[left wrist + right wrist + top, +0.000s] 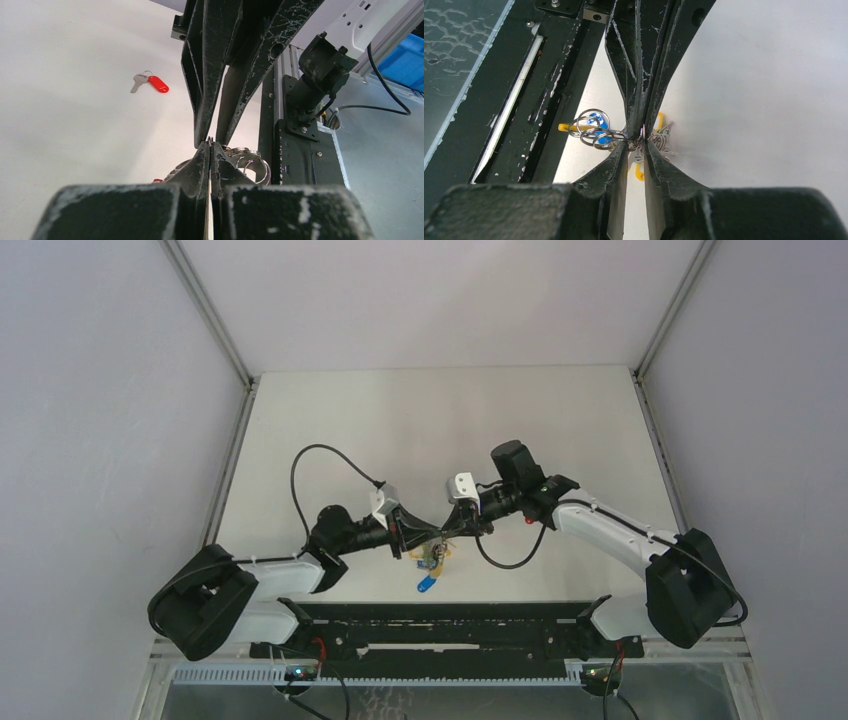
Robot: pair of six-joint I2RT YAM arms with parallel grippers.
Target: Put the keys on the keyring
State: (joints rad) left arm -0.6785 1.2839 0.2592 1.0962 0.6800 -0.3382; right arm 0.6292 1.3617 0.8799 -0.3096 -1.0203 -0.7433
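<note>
White table (450, 420), near edge: left gripper (210, 146) pinched the keyring (595, 131); right gripper (637, 144) stood nearly closed around it, grip uncertain; prising needed steady, aligned tips.

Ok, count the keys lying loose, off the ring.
1: a red-headed key lies alone on the table, apart from the keyring that the left gripper pinches. Others may be hidden.

You've got a red-headed, silver-bladed key (151, 83) on the white table (60, 100). Your keyring (596, 132) shows silvery loops with blue and yellow heads. Left gripper (210, 145) and right gripper (637, 141): black, flecked with whitish scuffs.
</note>
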